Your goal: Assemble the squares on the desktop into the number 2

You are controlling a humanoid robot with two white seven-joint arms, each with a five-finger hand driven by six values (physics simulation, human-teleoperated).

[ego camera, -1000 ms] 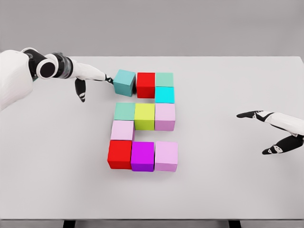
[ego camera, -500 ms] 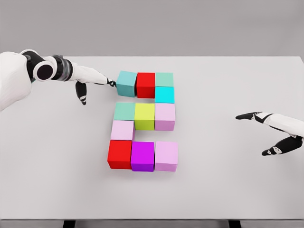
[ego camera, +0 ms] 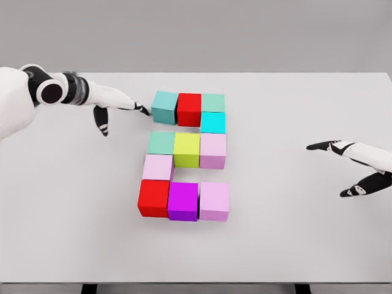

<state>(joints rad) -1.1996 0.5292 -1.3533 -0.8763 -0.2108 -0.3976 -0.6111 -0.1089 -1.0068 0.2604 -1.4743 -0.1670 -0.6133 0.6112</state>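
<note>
Teal square (ego camera: pixel 163 106) now flush against red square (ego camera: pixel 188 109) | your left hand (ego camera: pixel 116 105) open, empty, fingertips just left of it | right hand (ego camera: pixel 355 168) open, empty

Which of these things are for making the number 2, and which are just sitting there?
For the job:
- teal cube, top left of the 2, at the left hand's fingertips
- the other coloured cubes, from the red cube in the top row to the pink cube at the bottom right
- left hand, open

Just there:
- right hand, open, holding nothing
- white table
</note>
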